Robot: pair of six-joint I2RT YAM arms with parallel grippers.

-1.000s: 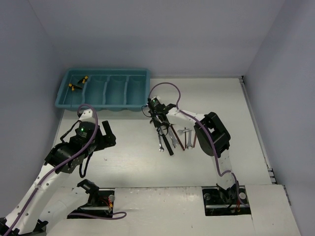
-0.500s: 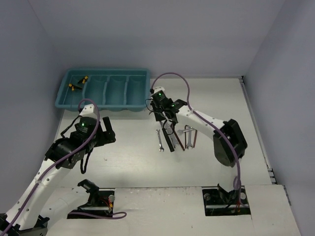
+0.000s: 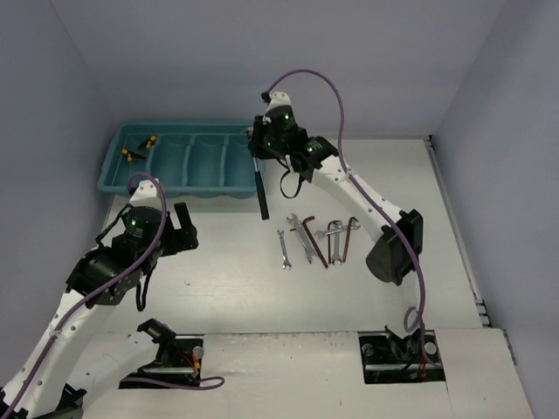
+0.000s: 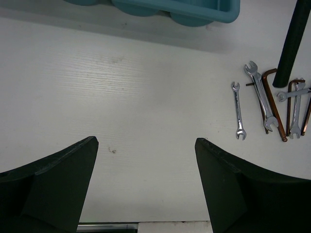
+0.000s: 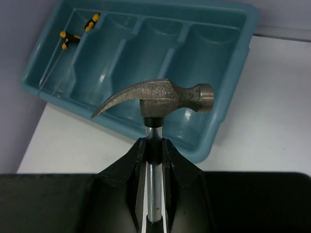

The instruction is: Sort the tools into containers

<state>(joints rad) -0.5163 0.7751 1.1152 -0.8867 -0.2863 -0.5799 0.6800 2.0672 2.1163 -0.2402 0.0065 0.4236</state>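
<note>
Two yellow-and-black pieces point(image 3: 138, 147) lay in the leftmost compartment of the tray point(image 3: 188, 188); the right gripper point(image 5: 154, 143), clamped on the hammer point(image 5: 160, 94), hung by its right end; wrenches point(image 3: 301, 234) and keys point(image 3: 348, 237) lay unsorted mid-way across the desk point(image 3: 218, 262); the left gripper point(image 4: 146, 141) gaped, empty.

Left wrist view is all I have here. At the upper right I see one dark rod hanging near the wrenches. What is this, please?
Observer: It is the handle of a hammer. The right gripper is shut on its neck, head up.
Operator: Where is it from the tray?
Observer: In the air, beside the right end of the teal tray.
Operator: Is anything inside the tray?
Observer: Two yellow-and-black pieces lie in the leftmost compartment.
</note>
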